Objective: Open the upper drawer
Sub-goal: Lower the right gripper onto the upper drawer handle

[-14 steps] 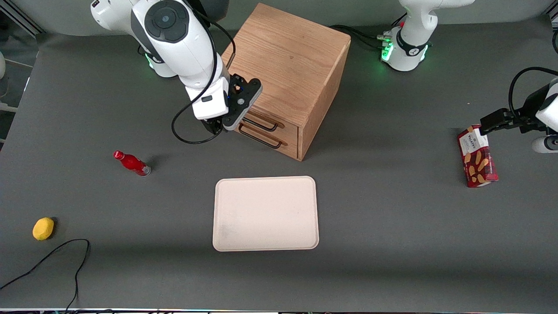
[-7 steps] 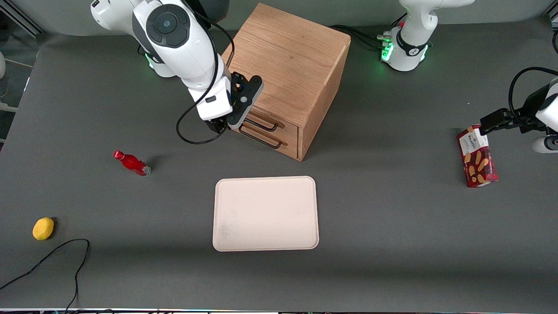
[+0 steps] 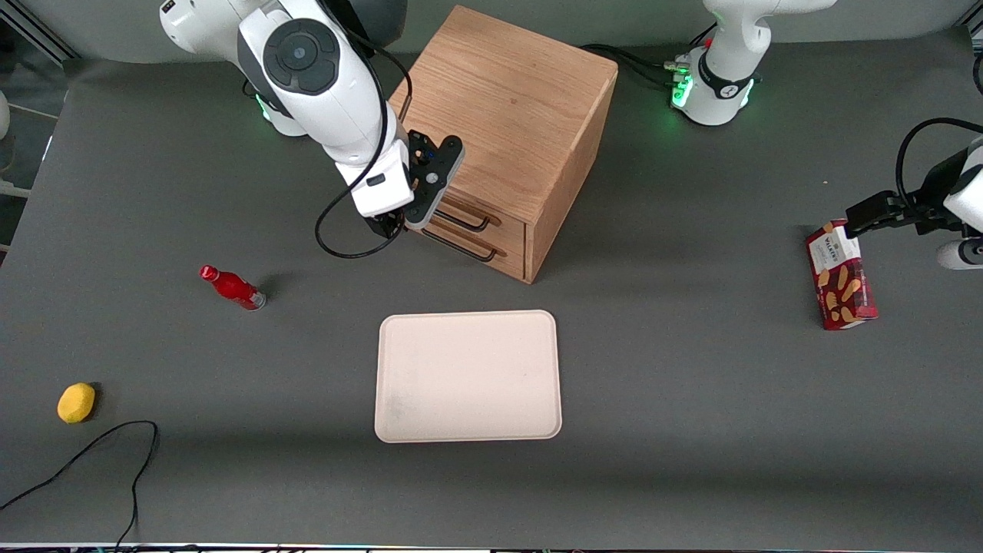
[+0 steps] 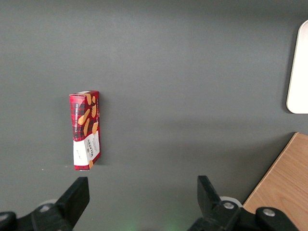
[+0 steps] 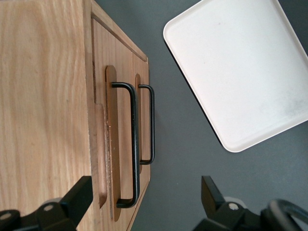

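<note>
Edging closer to the cabinet (image 3: 513, 130) since a second ago, the gripper (image 3: 392, 223) hangs open-fingered above the upper drawer (image 5: 109, 139), shut at its front; it seems lined up to straddle the handle (image 5: 133, 144).

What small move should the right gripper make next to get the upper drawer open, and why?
Probably ease the gripper down and in until the upper drawer's handle sits between its fingers. The wrist view shows the fingers open, above the cabinet's front edge and gripping nothing, with the upper drawer shut.
</note>
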Controlling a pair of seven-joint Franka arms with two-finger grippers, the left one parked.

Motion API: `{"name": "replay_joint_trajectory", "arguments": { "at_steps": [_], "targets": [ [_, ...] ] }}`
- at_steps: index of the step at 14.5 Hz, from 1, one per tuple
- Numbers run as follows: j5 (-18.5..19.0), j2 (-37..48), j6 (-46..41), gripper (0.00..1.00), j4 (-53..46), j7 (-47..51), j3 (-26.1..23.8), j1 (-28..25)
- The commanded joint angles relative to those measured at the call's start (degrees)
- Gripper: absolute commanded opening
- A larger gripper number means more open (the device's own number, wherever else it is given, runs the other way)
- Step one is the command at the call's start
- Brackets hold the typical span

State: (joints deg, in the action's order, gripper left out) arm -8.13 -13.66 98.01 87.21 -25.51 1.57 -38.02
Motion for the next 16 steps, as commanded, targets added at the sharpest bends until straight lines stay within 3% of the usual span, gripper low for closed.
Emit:
{"name": "replay_joint_trajectory", "arguments": {
  "at_steps": [1,16],
  "targets": [
    [0.31,-1.45,0.95,1.00,-0.11,-1.65,0.54,-0.47],
    [2.07,-1.55,7.81,1.00,6.13,-1.82,0.37,-0.65]
  ]
}}
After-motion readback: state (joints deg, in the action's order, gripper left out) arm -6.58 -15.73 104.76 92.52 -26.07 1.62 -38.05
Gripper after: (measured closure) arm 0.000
